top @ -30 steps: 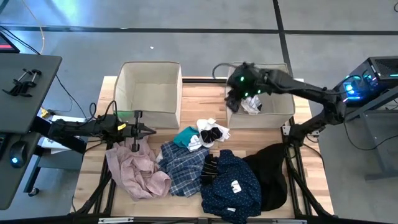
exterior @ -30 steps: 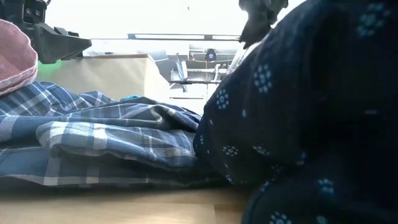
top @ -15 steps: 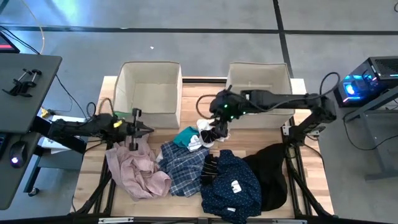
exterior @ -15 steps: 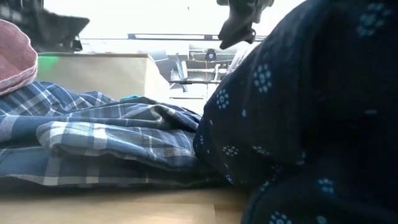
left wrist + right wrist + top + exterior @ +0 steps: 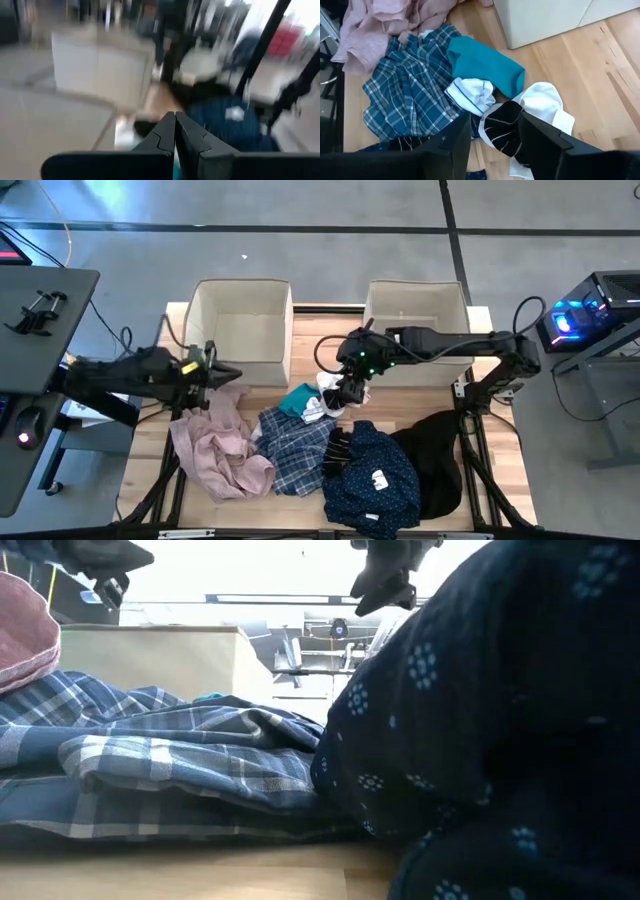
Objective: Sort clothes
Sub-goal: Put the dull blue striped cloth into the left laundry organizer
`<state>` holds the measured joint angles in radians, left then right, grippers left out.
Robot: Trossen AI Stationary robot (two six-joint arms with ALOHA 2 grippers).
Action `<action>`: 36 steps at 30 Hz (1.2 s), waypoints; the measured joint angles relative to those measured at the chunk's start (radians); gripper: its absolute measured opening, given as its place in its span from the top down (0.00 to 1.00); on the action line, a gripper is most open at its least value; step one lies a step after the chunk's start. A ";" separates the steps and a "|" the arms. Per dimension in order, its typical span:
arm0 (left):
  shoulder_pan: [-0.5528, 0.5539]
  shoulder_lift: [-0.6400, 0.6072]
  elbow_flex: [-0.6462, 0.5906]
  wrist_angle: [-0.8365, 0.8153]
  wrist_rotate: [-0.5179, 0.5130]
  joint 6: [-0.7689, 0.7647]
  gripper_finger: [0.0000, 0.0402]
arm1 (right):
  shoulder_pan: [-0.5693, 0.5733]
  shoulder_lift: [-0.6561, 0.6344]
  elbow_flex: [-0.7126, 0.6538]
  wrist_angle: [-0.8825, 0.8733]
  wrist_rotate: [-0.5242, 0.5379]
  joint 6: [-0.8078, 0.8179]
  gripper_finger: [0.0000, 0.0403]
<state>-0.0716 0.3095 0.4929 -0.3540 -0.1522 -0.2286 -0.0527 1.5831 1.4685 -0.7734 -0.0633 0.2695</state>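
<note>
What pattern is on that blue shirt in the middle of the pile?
The blue shirt is plaid, blue with white lines, clearest in the right wrist view.

You see two dark, near-black arms, slim jointed links. Left arm: yellow marking near wrist, black cable looping beside it. Right arm: green lights glowing at wrist, black cable arcing beside the wrist. Left fingers: black, flat, notched inner edges. Right fingers: black, broad, matte, angular tips.

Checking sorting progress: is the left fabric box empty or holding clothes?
Empty. From above, the left fabric box shows only its bare beige inside; the pale pink shirt lies on the table in front.
</note>
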 joint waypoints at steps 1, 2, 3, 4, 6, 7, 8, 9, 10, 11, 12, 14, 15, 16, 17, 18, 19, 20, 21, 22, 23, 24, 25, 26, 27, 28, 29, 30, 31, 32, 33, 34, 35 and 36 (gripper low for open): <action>-0.005 0.052 0.050 -0.073 0.002 -0.016 1.00 | 0.000 -0.001 0.000 0.000 0.000 0.000 0.62; -0.010 0.102 0.095 -0.135 0.014 -0.031 1.00 | 0.000 -0.001 0.000 -0.001 0.000 0.000 0.62; -0.017 0.155 0.138 -0.187 0.032 -0.044 1.00 | 0.000 -0.001 0.000 -0.006 0.000 0.000 0.62; -0.025 0.208 0.181 -0.237 0.056 -0.055 1.00 | 0.000 -0.001 0.000 -0.014 0.000 0.000 0.62; -0.046 0.317 0.255 -0.324 0.116 -0.068 1.00 | 0.001 -0.001 0.000 -0.033 0.000 -0.005 0.62; -0.058 0.374 0.287 -0.360 0.148 -0.077 1.00 | 0.001 -0.001 0.000 -0.043 -0.001 -0.006 0.62; -0.071 0.428 0.316 -0.390 0.182 -0.088 1.00 | 0.001 -0.001 0.000 -0.057 -0.001 -0.007 0.62; -0.085 0.481 0.338 -0.411 0.212 -0.108 1.00 | 0.001 -0.001 0.000 -0.073 0.000 -0.008 0.62; -0.097 0.529 0.356 -0.430 0.243 -0.137 1.00 | 0.001 -0.001 0.000 -0.090 0.000 -0.008 0.62; -0.107 0.574 0.366 -0.439 0.265 -0.171 1.00 | 0.001 -0.001 0.000 -0.110 -0.001 -0.012 0.62; -0.116 0.616 0.373 -0.437 0.279 -0.207 1.00 | 0.002 -0.001 0.000 -0.131 -0.001 -0.016 0.62; -0.129 0.694 0.378 -0.428 0.281 -0.263 1.00 | 0.009 -0.001 0.000 -0.176 -0.003 -0.029 0.62; -0.133 0.731 0.376 -0.427 0.281 -0.296 1.00 | 0.016 -0.001 0.000 -0.197 -0.005 -0.041 0.62; -0.135 0.767 0.373 -0.418 0.282 -0.346 1.00 | 0.023 -0.001 0.000 -0.217 -0.007 -0.050 0.62; -0.138 0.800 0.372 -0.411 0.287 -0.405 1.00 | 0.034 -0.004 0.000 -0.240 -0.009 -0.062 0.62; -0.140 0.833 0.372 -0.403 0.289 -0.443 1.00 | 0.044 -0.007 0.000 -0.263 -0.009 -0.070 0.62; -0.140 0.868 0.372 -0.390 0.292 -0.465 1.00 | 0.054 -0.011 0.000 -0.283 -0.008 -0.082 0.62; -0.140 0.898 0.372 -0.374 0.296 -0.477 1.00 | 0.066 -0.019 0.000 -0.303 -0.004 -0.090 0.62; -0.140 0.927 0.371 -0.353 0.296 -0.485 0.99 | 0.078 -0.025 0.000 -0.325 0.008 -0.096 0.62; -0.140 0.953 0.371 -0.322 0.296 -0.492 0.97 | 0.091 -0.036 0.000 -0.345 0.024 -0.106 0.62; -0.140 0.972 0.370 -0.283 0.297 -0.496 0.95 | 0.104 -0.045 0.000 -0.363 0.043 -0.113 0.62; -0.141 0.991 0.371 -0.238 0.298 -0.496 0.93 | 0.116 -0.057 0.000 -0.381 0.064 -0.119 0.62; -0.141 1.005 0.371 -0.195 0.298 -0.494 0.90 | 0.128 -0.068 0.000 -0.400 0.086 -0.121 0.62; -0.141 1.018 0.371 -0.157 0.297 -0.488 0.86 | 0.137 -0.082 0.000 -0.416 0.109 -0.121 0.62; -0.141 1.032 0.371 -0.130 0.297 -0.479 0.83 | 0.147 -0.096 0.000 -0.431 0.129 -0.120 0.62; -0.141 1.042 0.371 -0.114 0.297 -0.477 0.79 | 0.156 -0.112 0.000 -0.447 0.148 -0.116 0.62; -0.137 1.053 0.371 -0.113 0.295 -0.483 0.75 | 0.166 -0.129 0.000 -0.461 0.166 -0.113 0.62; -0.133 1.060 0.371 -0.130 0.293 -0.502 0.71 | 0.174 -0.144 0.000 -0.471 0.178 -0.109 0.62; -0.130 1.066 0.371 -0.162 0.290 -0.537 0.67 | 0.182 -0.162 0.000 -0.479 0.192 -0.104 0.62; -0.128 1.072 0.371 -0.199 0.286 -0.584 0.63 | 0.190 -0.179 0.000 -0.488 0.206 -0.093 0.62; -0.125 1.077 0.371 -0.244 0.278 -0.642 0.60 | 0.197 -0.195 0.000 -0.494 0.221 -0.088 0.62; -0.125 1.083 0.371 -0.289 0.272 -0.704 0.57 | 0.203 -0.213 0.000 -0.496 0.233 -0.086 0.62; -0.125 1.086 0.371 -0.334 0.265 -0.761 0.55 | 0.210 -0.230 0.000 -0.495 0.248 -0.086 0.62; -0.125 1.088 0.371 -0.374 0.254 -0.809 0.53 | 0.214 -0.247 0.000 -0.495 0.261 -0.086 0.62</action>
<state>-0.1967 1.3977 0.8635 -0.7282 0.1018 -1.0381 0.1617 1.3364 1.4685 -1.2685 0.1976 0.1834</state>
